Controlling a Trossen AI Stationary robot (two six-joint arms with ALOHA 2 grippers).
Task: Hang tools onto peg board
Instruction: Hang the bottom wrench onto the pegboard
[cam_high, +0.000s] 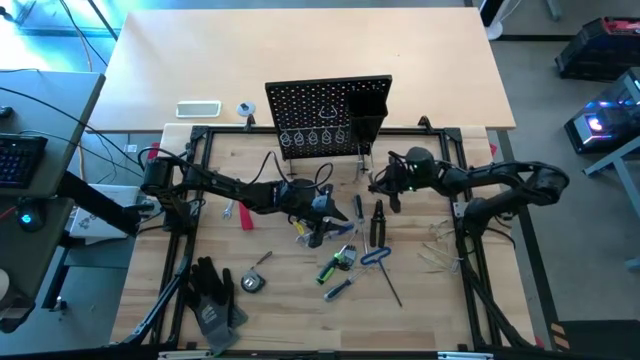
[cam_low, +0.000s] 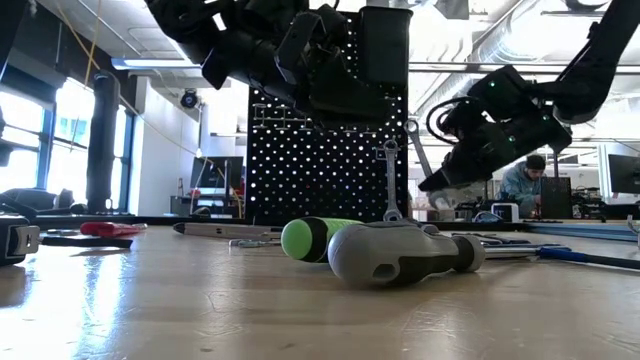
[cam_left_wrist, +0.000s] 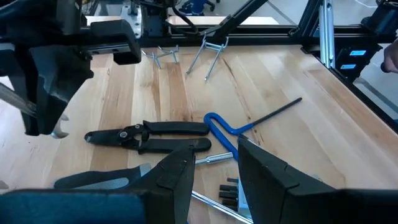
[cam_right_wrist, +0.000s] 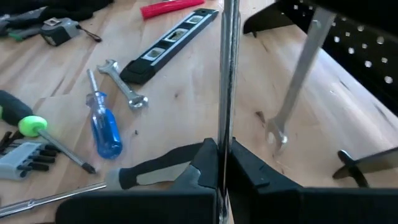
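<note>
Right gripper (cam_right_wrist: 222, 163) — fingers clamped on a slim silver wrench (cam_right_wrist: 229, 74), its shaft running straight up from between them; the gripper hangs above the table just in front of the black perforated peg board (cam_high: 328, 112), near its right end. A second silver wrench (cam_right_wrist: 297, 81) already hangs on the board, just beside the held one. Left gripper (cam_left_wrist: 214, 171) — fingers partly apart, nothing between them, hovering over the wooden table's (cam_high: 280, 300) middle. Directly ahead of it lie black-handled pliers (cam_left_wrist: 149, 136) and a blue-handled hex key (cam_left_wrist: 249, 124). Blue-handled screwdriver (cam_right_wrist: 106, 127) and what looks like a black level bar (cam_right_wrist: 168, 46) lie flat beyond the right gripper, well short of the board.
</note>
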